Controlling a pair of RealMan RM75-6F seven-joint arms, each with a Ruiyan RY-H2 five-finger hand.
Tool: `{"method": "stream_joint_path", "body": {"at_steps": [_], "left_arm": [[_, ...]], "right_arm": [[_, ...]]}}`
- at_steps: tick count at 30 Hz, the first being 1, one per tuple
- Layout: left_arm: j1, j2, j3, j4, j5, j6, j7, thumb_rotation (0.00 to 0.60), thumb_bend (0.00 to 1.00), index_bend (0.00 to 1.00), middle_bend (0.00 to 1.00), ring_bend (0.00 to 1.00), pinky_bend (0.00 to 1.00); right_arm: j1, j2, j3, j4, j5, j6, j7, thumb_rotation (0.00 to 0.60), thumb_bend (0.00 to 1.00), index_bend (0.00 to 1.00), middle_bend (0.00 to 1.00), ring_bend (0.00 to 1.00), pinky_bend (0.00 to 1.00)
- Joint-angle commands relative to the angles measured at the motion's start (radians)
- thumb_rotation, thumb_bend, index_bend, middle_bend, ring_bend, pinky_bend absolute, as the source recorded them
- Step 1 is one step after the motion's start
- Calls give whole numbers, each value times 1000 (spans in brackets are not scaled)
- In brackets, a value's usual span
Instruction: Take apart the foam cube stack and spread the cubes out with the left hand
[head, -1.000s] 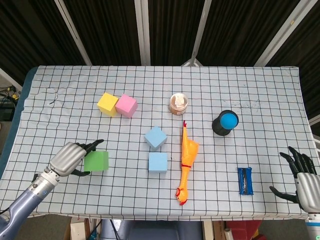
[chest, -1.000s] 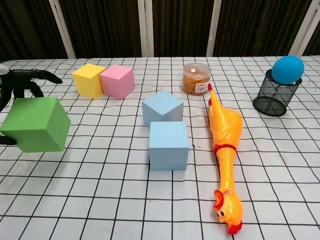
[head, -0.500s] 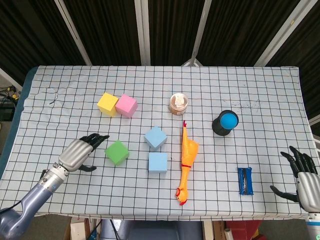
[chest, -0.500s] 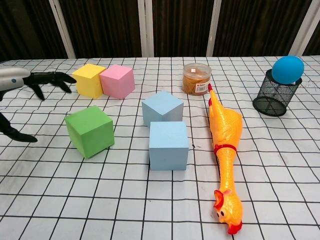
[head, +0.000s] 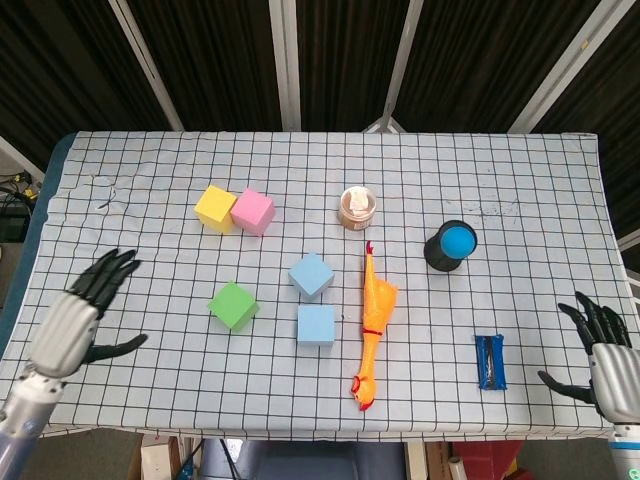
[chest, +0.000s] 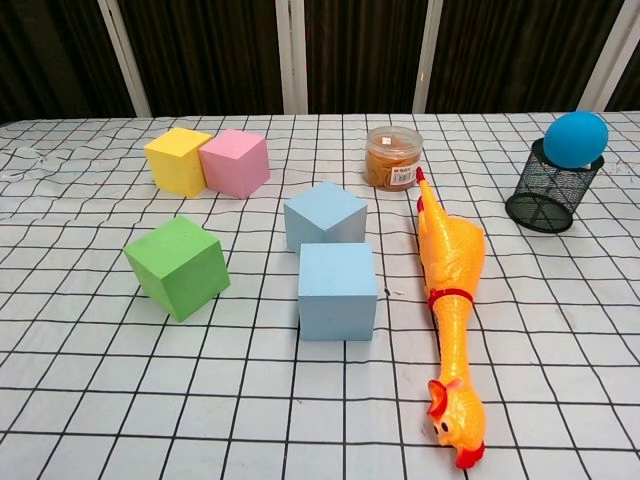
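Note:
Several foam cubes lie apart on the checked cloth. A green cube (head: 233, 305) (chest: 177, 266) rests alone at the left. Two light blue cubes sit near the middle, one (head: 311, 275) (chest: 324, 216) just behind the other (head: 316, 324) (chest: 338, 290). A yellow cube (head: 215, 208) (chest: 178, 160) touches a pink cube (head: 253, 211) (chest: 234, 163) at the back left. My left hand (head: 80, 316) hovers open at the table's left edge, well clear of the green cube. My right hand (head: 603, 346) is open at the front right corner. Neither hand shows in the chest view.
A rubber chicken (head: 372, 325) (chest: 450, 310) lies lengthwise right of the blue cubes. Behind it stands a small clear jar (head: 357, 207) (chest: 392, 157). A black mesh cup holding a blue ball (head: 451, 246) (chest: 558, 170) stands further right. A small blue packet (head: 490, 361) lies near my right hand.
My left hand let go of the green cube, which now rests on the cloth, and drew back left to the table's edge with fingers spread. It left the chest view.

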Motion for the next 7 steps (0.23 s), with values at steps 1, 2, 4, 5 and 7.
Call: {"method": "stream_joint_path", "body": {"at_steps": [1, 2, 4, 5, 7], "left_arm": [[146, -5, 50, 70, -30, 90, 132, 600, 0, 65, 45, 4, 135], [158, -15, 46, 82, -43, 96, 141, 600, 0, 64, 44, 5, 135], [169, -24, 40, 86, -58, 97, 161, 600, 0, 63, 43, 4, 135], [172, -29, 32, 88, -58, 102, 177, 600, 0, 62, 43, 4, 135], [177, -38, 21, 98, -57, 109, 204, 600, 0, 62, 44, 4, 133]], "right_arm": [[-1, -2, 0, 1, -3, 5, -5, 600, 0, 160, 18, 88, 0], [-2, -4, 1, 2, -2, 9, -13, 600, 0, 160, 18, 88, 0], [-6, -7, 2, 1, -1, 17, -23, 600, 0, 160, 18, 88, 0], [-7, -9, 4, 1, -1, 22, -26, 600, 0, 160, 18, 88, 0], [-8, -12, 4, 1, -1, 25, -29, 600, 0, 160, 18, 88, 0]]}}
